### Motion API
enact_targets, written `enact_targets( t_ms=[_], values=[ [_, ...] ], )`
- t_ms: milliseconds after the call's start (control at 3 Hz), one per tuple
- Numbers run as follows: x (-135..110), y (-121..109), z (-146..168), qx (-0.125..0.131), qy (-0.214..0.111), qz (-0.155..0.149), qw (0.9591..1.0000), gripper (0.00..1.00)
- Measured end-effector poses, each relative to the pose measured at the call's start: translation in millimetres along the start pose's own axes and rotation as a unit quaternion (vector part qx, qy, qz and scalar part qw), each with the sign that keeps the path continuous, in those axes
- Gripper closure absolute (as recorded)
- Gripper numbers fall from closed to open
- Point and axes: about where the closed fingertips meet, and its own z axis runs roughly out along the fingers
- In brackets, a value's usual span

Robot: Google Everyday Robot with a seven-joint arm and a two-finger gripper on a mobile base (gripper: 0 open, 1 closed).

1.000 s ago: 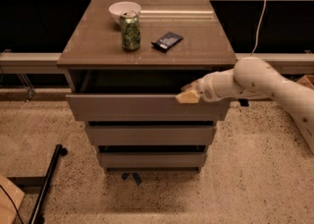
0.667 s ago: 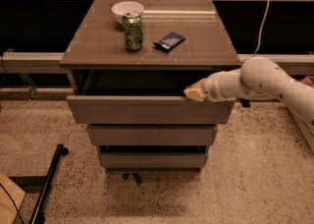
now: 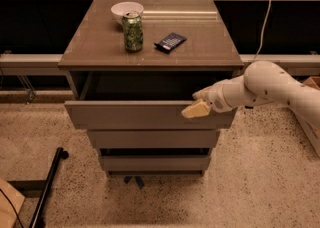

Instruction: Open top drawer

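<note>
The top drawer (image 3: 130, 114) is the widest of three grey-brown drawers. It stands pulled partly out of the cabinet, with its dark box open to view behind the flat front panel. My gripper (image 3: 196, 102) is at the right part of the panel's upper edge, on a white arm that reaches in from the right. One finger lies inside the box and the yellowish fingertip (image 3: 194, 110) lies on the outer face, and it is opening at the panel's edge. The two narrower drawers, middle (image 3: 150, 138) and bottom (image 3: 150, 163), sit closed below.
On the cabinet top (image 3: 205, 47) stand a green can (image 3: 133, 32), a white bowl (image 3: 127, 10) and a dark flat packet (image 3: 170, 41). A black pole (image 3: 47, 187) lies on the speckled floor at the lower left. A railing and dark panels run behind.
The top drawer has come a little further out of the cabinet. My gripper has moved with it toward the camera, staying at the right part of the front panel.
</note>
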Motion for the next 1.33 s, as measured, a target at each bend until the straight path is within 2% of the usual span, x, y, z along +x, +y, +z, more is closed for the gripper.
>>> enact_targets(
  t_ms=[333, 667, 1333],
  values=[
    [11.6, 14.0, 1.1, -0.009, 0.009, 0.003, 0.9999, 0.00],
    [29.3, 30.1, 10.6, -0.034, 0.026, 0.016, 0.9990, 0.03],
    [30.3, 34.3, 7.2, -0.042, 0.033, 0.023, 0.9983, 0.47]
  ],
)
